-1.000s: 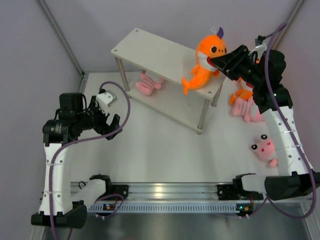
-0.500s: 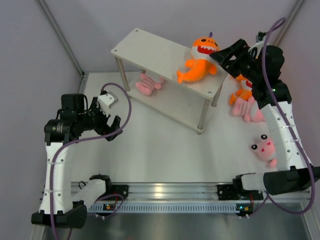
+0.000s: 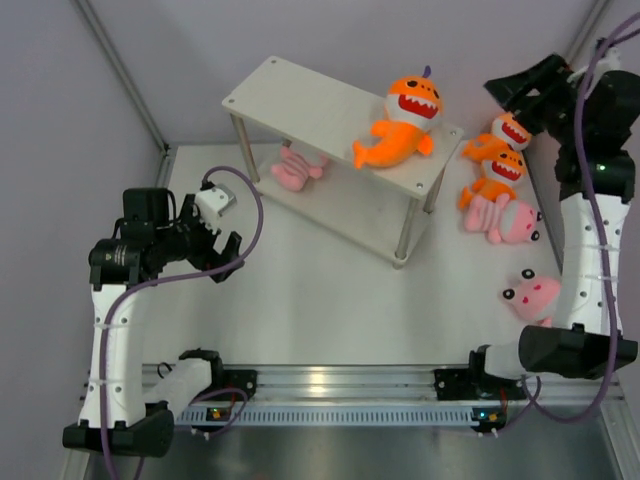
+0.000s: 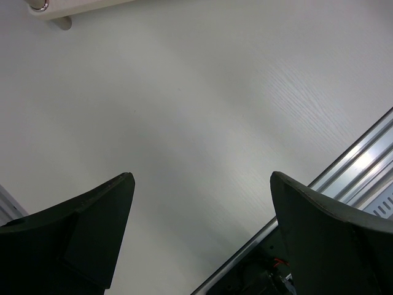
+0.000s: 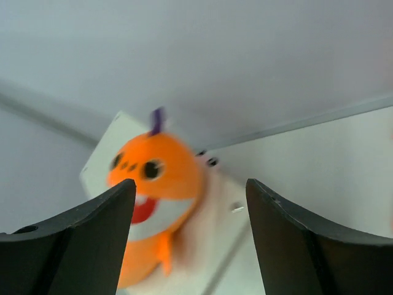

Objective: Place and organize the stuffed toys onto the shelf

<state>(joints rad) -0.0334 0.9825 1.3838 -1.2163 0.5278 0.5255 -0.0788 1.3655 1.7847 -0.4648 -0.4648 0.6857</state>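
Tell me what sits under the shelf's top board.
On the lower tier of the shelf lies a pink plush. Only its near part shows; the top board covers the rest, and anything farther back under it cannot be seen.

No readable text, labels, brands or numbers were visible on anything in any of the views.

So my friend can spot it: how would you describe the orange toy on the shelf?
Find the white two-level shelf at the back of the table. At the right end of its top board lies an orange shark toy. It alone is up there; the pink toy sits on the lower board.
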